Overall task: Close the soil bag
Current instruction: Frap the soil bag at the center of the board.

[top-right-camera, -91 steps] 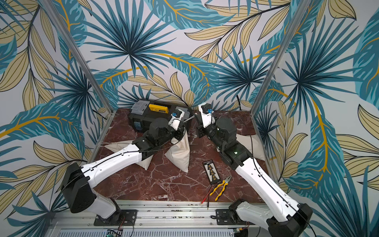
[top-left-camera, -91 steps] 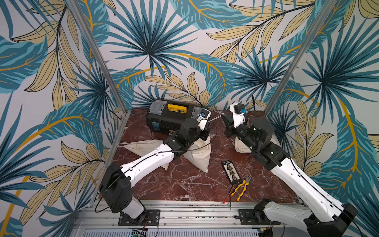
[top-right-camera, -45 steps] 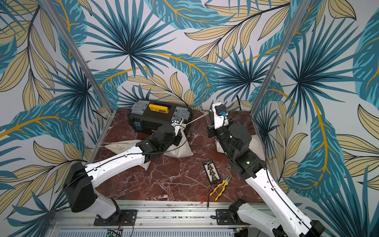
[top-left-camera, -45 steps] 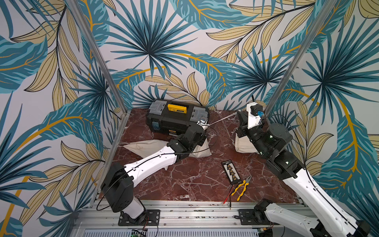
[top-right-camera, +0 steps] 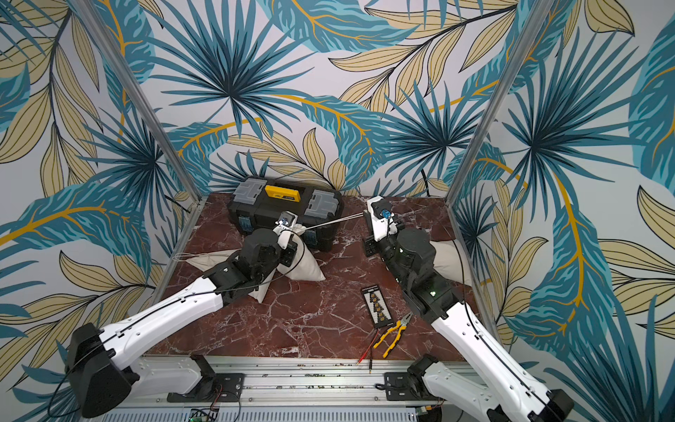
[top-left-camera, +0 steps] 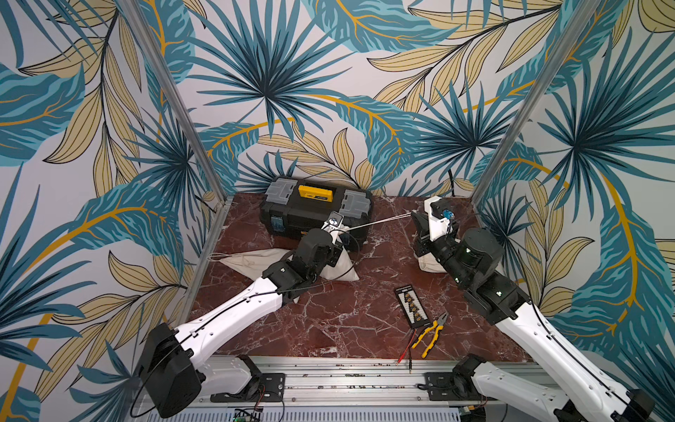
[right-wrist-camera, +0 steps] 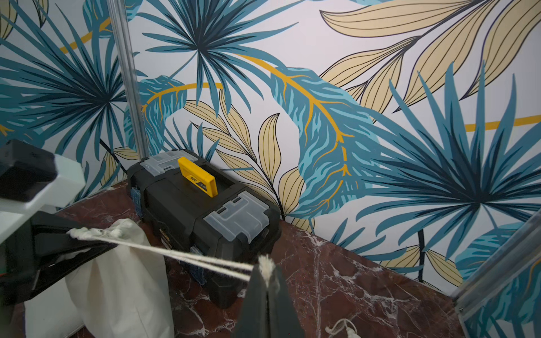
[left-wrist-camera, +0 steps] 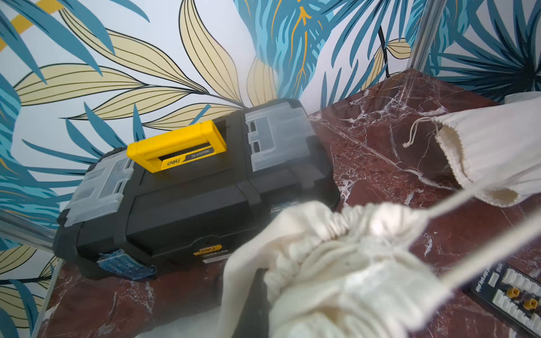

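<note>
In both top views the soil bag (top-left-camera: 345, 268) (top-right-camera: 308, 268) is held up over the red marble table (top-left-camera: 328, 329), just in front of the black toolbox (top-left-camera: 314, 213). The left gripper (top-left-camera: 333, 228) is clamped closed on the bag's gathered neck. From there the drawstring (top-left-camera: 380, 220) runs taut, two strands side by side, over bare marble to the right gripper (top-left-camera: 414, 217), whose jaws are pinched together on the cord's end toward the back right corner. A flat spare bag (top-left-camera: 252, 257) lies by the left edge, partly under the left arm. Another cream bag (top-right-camera: 449, 259) lies along the right edge beneath the right arm. A black connector card (top-left-camera: 412, 305) and yellow pliers (top-left-camera: 433, 332) lie toward the front rail.

In the left wrist view the puckered mouth of the soil bag (left-wrist-camera: 336, 231) fills the foreground, cinched tight, with both drawstring (left-wrist-camera: 474, 191) strands leaving it. Cloth hides most of the gripper. The toolbox (left-wrist-camera: 190, 199) sits close behind, and the other cream bag (left-wrist-camera: 491, 146), its mouth open, is well apart across bare marble.

In the right wrist view the right gripper (right-wrist-camera: 265, 279) is closed to a point on the frayed drawstring (right-wrist-camera: 190, 257) end. The cord stretches straight to the left gripper (right-wrist-camera: 87, 238) on the soil bag (right-wrist-camera: 117, 278) neck, crossing in front of the toolbox (right-wrist-camera: 205, 204) corner
</note>
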